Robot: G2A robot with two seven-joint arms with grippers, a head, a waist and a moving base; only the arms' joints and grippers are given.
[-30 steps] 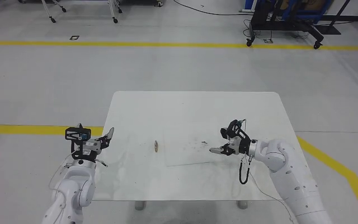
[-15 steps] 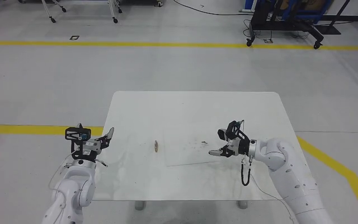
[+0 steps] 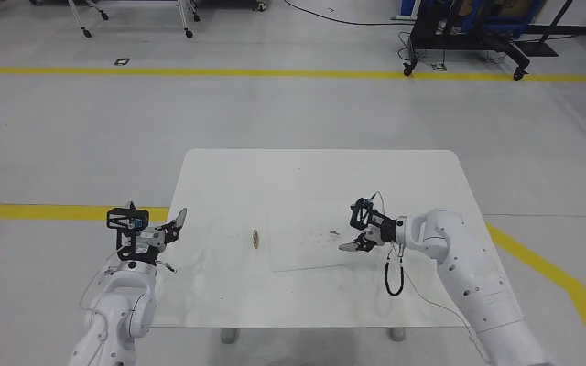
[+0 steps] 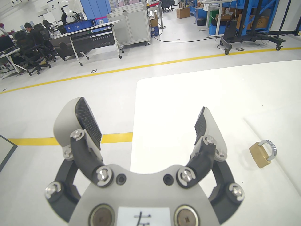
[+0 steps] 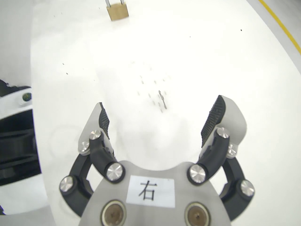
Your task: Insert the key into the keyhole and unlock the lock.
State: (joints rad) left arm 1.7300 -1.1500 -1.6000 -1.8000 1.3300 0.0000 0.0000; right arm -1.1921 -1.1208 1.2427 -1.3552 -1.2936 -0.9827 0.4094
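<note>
A brass padlock (image 3: 255,240) with a silver shackle stands upright on the white table (image 3: 320,183), left of the middle; it also shows as the padlock (image 4: 261,155) and the padlock (image 5: 117,10). A small thin key (image 5: 162,99) lies on the table just ahead of my right gripper (image 5: 162,121), which is open and holds nothing. In the top view the key (image 3: 331,235) is a faint mark left of the right gripper (image 3: 352,236). My left gripper (image 4: 148,123) is open and holds nothing at the table's left edge, where the top view has the left gripper (image 3: 176,222).
The table bears small dark specks and faint scuff marks around the key. A yellow floor line (image 3: 55,212) runs past both sides of the table. Racks and carts stand far behind.
My right gripper has moved left across the table toward the key and turned somewhat. The left arm, padlock and key have not moved.
</note>
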